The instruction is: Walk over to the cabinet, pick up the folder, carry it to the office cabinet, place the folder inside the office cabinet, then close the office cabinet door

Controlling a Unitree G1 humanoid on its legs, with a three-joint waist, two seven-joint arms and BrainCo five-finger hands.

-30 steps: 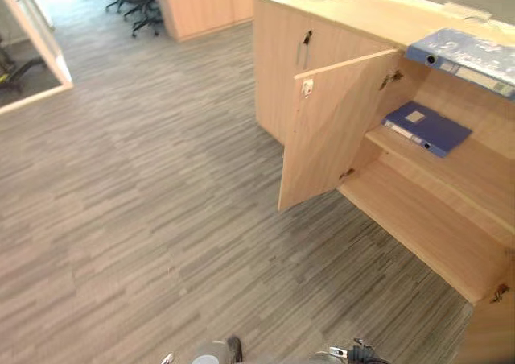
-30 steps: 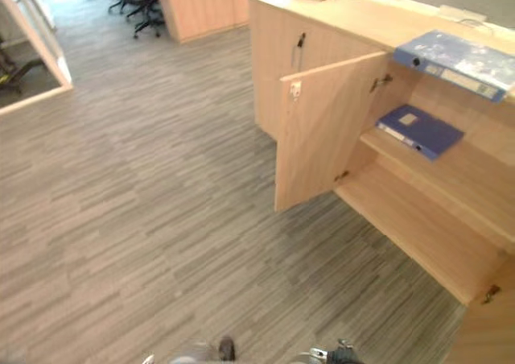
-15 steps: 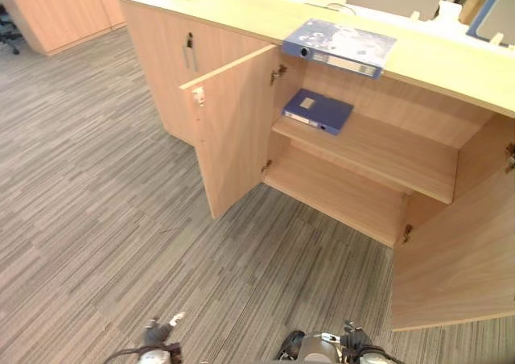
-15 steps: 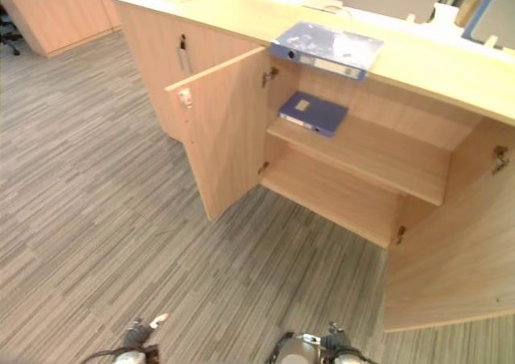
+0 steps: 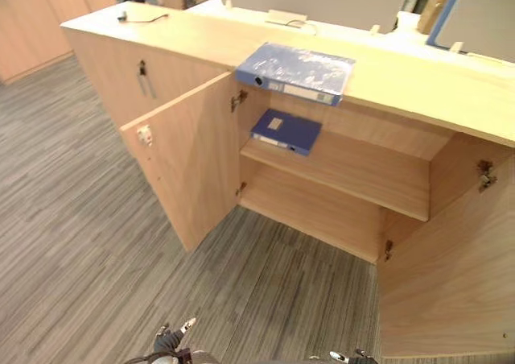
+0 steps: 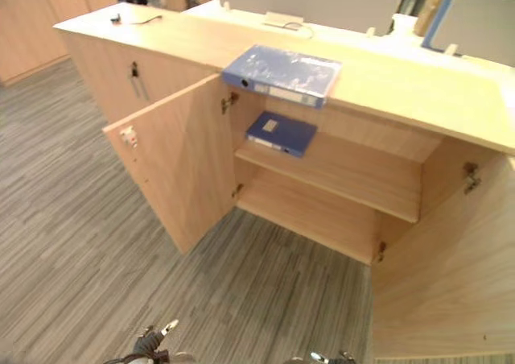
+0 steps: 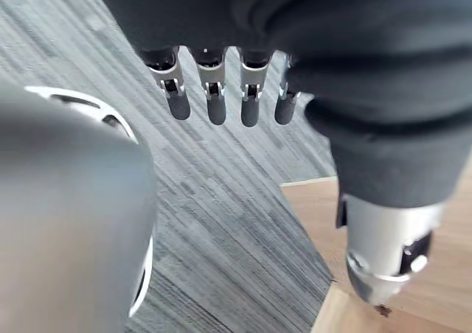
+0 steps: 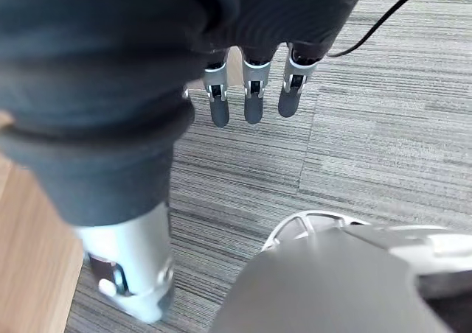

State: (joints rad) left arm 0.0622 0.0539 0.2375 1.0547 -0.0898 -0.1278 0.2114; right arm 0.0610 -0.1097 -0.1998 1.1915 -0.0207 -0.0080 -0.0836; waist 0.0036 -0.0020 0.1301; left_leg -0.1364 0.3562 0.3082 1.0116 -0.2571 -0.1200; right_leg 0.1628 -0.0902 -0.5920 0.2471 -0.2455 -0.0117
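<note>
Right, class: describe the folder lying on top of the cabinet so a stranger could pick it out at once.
Find the long light-wood cabinet standing open. On its top, at the front edge above the left door, lies the pale folder. Unlike the dark folder on the shelf below, it is mottled light blue.

Left hand (image 7: 249, 101), right hand (image 8: 253, 97): silver dark-tipped fingers (image 7: 177, 97), ribbed covers (image 7: 383, 90).

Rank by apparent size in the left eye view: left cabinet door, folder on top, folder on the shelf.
1. left cabinet door, also nearest the camera
2. folder on top
3. folder on the shelf
</note>
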